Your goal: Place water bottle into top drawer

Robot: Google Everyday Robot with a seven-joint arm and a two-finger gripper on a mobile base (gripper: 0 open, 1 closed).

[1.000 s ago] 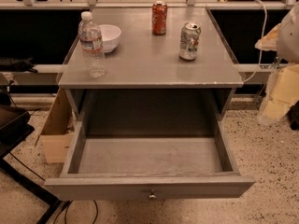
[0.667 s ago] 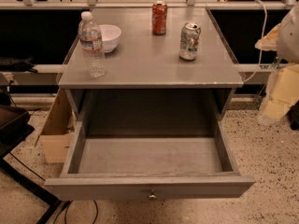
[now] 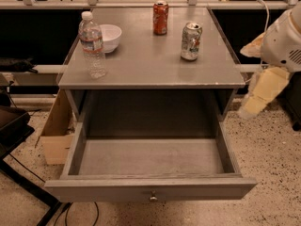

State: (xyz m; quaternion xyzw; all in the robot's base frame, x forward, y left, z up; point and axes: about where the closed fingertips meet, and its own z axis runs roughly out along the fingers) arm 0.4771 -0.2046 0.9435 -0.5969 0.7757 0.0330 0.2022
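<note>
The water bottle [image 3: 92, 45] stands upright on the left side of the grey cabinet top [image 3: 150, 65], clear with a white cap and a white-and-red label. The top drawer [image 3: 150, 189] is pulled fully out below it, its inside bare, with a small round knob [image 3: 153, 197] at the centre of its front panel. My gripper [image 3: 250, 107] hangs at the right of the cabinet, beside the right edge of its top and above the height of the top, on my white arm [image 3: 284, 36]. It holds nothing and is far from the bottle.
A white bowl [image 3: 109, 36] sits just behind the bottle. A red soda can [image 3: 160, 17] stands at the back centre and a silver soda can [image 3: 191, 41] to its right. A cardboard box [image 3: 56, 135] leans at the cabinet's left, with a black stand [image 3: 14, 131] beside it.
</note>
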